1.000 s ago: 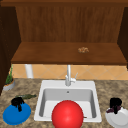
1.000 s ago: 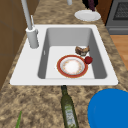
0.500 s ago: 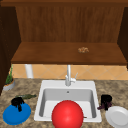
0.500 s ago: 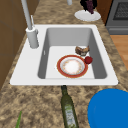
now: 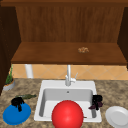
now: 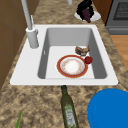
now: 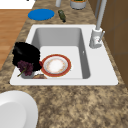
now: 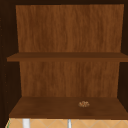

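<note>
- Over the sink's [image 5: 40, 100] right rim, my right hand [image 5: 97, 99] is curling its fingers round a bunch of purple grapes [image 5: 95, 106].
- The bunch is hanging long axis roughly sideways below my palm, stem end slanting down and leftward.
- My left hand [image 5: 17, 102] is hovering over the blue plate [image 5: 15, 115], fingers curled, holding nothing.

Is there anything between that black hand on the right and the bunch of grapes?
Nothing visible: the right hand is already curled round the purple grapes, holding them above the right rim of the sink, near the white plate.
</note>
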Controlling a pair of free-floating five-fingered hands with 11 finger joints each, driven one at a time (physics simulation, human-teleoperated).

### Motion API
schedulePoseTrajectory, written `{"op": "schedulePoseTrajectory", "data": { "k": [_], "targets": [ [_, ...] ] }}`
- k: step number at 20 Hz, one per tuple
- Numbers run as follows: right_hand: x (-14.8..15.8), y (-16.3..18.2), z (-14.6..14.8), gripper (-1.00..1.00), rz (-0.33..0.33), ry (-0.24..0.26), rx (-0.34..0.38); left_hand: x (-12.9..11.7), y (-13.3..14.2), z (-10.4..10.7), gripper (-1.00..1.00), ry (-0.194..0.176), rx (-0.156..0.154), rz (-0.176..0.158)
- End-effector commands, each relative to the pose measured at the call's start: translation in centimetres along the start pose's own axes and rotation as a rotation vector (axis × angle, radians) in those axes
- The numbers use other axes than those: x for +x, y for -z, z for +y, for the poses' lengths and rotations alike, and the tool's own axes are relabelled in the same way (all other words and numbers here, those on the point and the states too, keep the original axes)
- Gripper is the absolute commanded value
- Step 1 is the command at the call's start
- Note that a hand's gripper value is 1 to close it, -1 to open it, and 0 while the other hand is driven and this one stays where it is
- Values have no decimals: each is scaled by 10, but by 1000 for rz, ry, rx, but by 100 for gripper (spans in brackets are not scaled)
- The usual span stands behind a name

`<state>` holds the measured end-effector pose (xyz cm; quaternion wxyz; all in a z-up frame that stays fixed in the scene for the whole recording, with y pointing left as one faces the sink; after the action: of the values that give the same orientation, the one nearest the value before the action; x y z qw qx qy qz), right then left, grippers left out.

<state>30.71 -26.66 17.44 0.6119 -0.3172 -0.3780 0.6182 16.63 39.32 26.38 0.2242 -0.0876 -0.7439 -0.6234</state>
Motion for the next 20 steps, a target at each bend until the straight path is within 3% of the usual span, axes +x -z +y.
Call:
{"op": "schedulePoseTrajectory", "data": {
  "k": [1,16,20],
  "targets": [
    [19,24,3,100,35,24,40,0,0,0,0,0,0,0],
    [92,132,33,100,43,9,32,0,0,0,0,0,0,0],
    [122,151,49,100,19,-5,30,0,0,0,0,0,0,0]
  ]
}}
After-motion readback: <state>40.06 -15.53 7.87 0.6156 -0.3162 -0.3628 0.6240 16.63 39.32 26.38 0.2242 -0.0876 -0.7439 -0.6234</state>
